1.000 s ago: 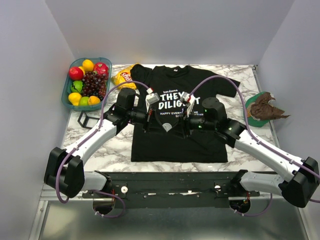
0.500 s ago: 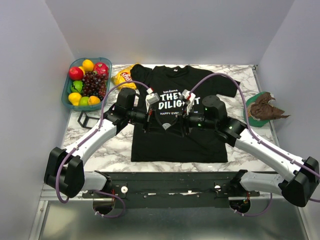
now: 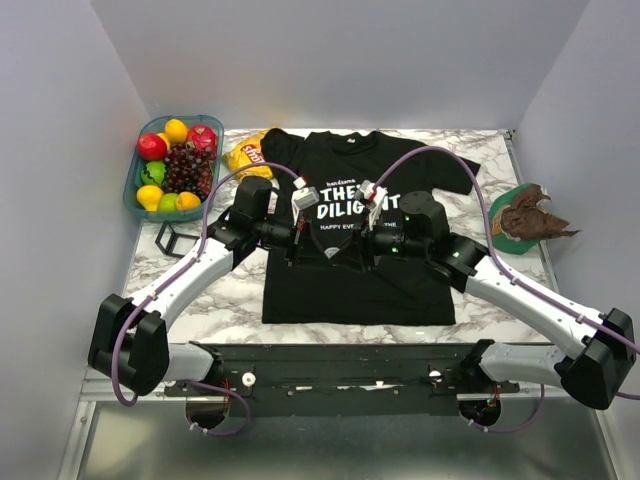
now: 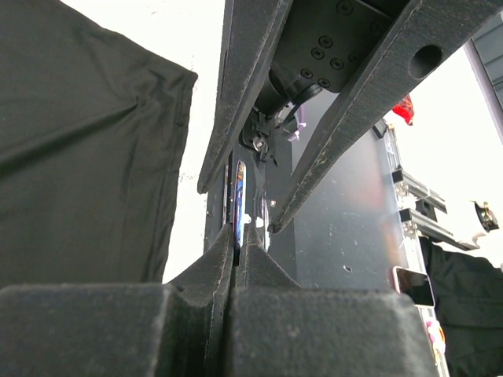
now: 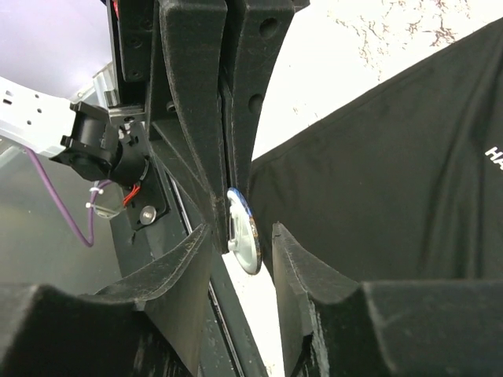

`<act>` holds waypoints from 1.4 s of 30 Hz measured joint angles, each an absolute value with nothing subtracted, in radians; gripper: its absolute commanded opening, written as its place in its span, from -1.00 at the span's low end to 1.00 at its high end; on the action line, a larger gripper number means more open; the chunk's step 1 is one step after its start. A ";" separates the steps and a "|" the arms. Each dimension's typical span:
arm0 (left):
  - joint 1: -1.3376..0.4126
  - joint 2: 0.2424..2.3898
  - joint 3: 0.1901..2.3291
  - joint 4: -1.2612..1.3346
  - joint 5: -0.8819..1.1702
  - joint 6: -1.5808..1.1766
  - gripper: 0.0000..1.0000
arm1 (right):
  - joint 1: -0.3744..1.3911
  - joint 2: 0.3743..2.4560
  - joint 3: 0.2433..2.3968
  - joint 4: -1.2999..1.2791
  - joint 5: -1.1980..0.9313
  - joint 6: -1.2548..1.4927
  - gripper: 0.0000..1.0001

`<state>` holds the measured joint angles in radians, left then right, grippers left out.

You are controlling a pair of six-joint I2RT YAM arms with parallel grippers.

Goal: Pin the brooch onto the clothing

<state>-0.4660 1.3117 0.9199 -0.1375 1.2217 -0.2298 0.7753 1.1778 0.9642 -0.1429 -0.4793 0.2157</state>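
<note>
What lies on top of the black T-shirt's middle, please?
Over the T-shirt, the left gripper pinches the brooch, with the right gripper open around it. Together they hide part of the white print.

The black short-sleeved T-shirt is soft, matt cloth with flat white print. It lies on a smooth white-and-grey marbled desk that has a faint sheen. The small round brooch has a bright metal rim and a glossy face. The left end effector and right end effector are matt black plastic, finely grainy. The blue fruit basket looks like translucent plastic. The yellow snack bag is glossy and crinkled.
</note>
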 measured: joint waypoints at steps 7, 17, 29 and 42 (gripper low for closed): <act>-0.467 1.314 0.922 -0.150 1.222 -0.221 -1.00 | 0.783 1.187 0.964 -0.128 -0.479 0.216 -0.24; -0.469 1.314 0.924 -0.162 1.218 -0.212 -1.00 | 0.789 1.193 0.964 -0.125 -0.450 0.215 -0.42; -0.466 1.319 0.924 -0.177 1.185 -0.201 -1.00 | 0.832 1.206 0.983 -0.160 -0.323 0.169 -0.47; -0.464 1.324 0.924 -0.186 1.155 -0.177 -1.00 | 0.897 1.209 0.991 -0.176 -0.140 0.094 -0.50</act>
